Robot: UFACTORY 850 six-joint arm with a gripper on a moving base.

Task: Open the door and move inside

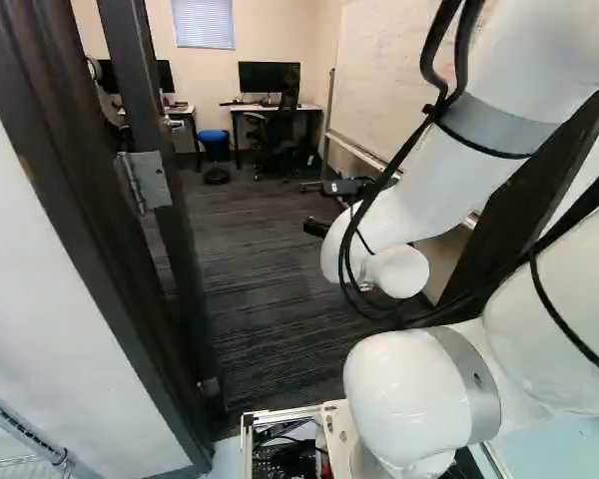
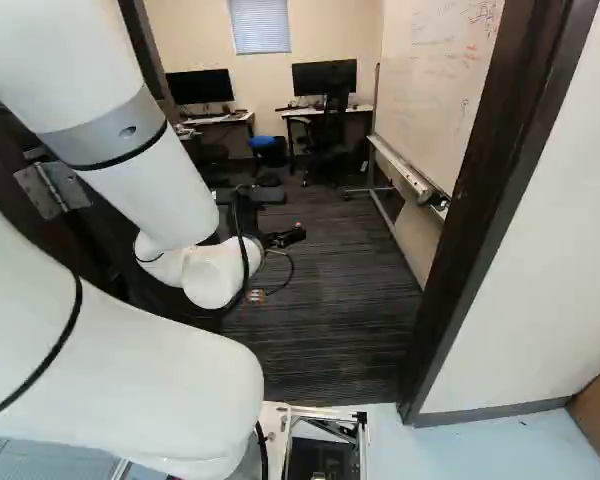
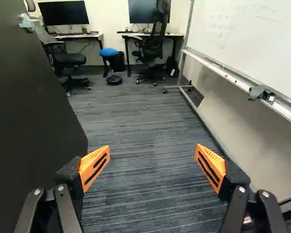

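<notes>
The jaws point(image 2: 284, 238) hung spread wide over the carpet point(image 3: 145, 174). The door point(image 3: 34, 126) stood open on one side, the whiteboard point(image 3: 252, 43) on the other.

Gripper point(image 2: 285, 237): black, pads point(image 3: 88, 159) orange
Carpet point(image 3: 145, 138) under and ahead of it: dark grey, fine streaky stripes
Door point(image 3: 29, 121) beside it: near-black
Whiteboard point(image 3: 252, 43), opposite side: white, with faint writing
Stool seat point(image 3: 108, 52), well ahead: bright blue
Wall point(image 3: 109, 24) beyond: cream
Arm point(image 1: 409, 195) behind: white, grey bands
</notes>
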